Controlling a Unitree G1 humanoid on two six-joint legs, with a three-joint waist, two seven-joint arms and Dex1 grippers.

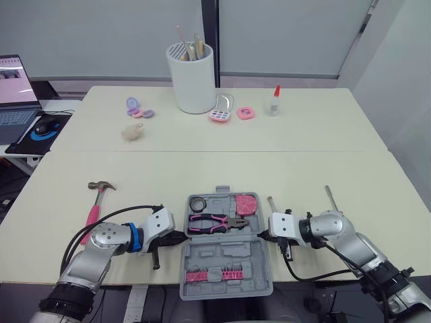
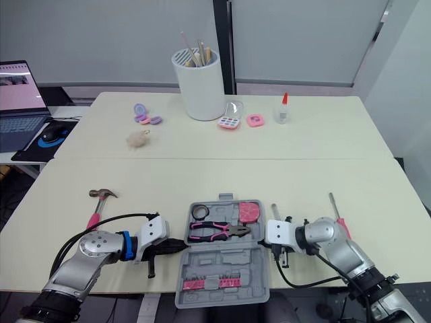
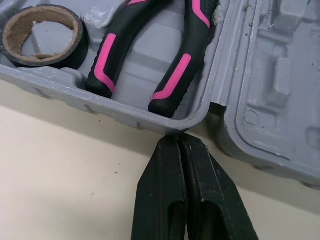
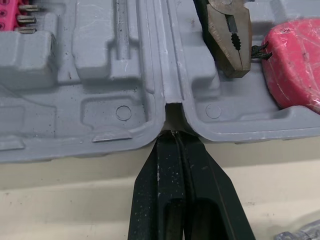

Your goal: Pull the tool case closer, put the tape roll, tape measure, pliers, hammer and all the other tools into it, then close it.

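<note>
Probably steadying the open tool case (image 1: 225, 259) — tape roll (image 1: 197, 203), pliers (image 1: 215, 222), tape measure (image 1: 246, 204) inside. Pinched shut, empty, at its hinge ends: left gripper (image 3: 179, 140), right gripper (image 4: 174, 135). Next — likely grabbing hammer (image 1: 96, 202) left of it.

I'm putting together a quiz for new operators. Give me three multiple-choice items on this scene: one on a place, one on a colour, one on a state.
1. Where does the hammer lie? A) on the table, left of the tool case B) inside the case C) in the white cup
2. What colour are the grips of the pliers? A) yellow B) black and pink C) green
3. How is the left tool? A) wide open B) shut on the hammer C) shut, tips at the case's rim

Answers: 1 A, it lies on bare table beside the case. 2 B, both handles are black with pink stripes. 3 C, its fingers press together at the rim.
</note>
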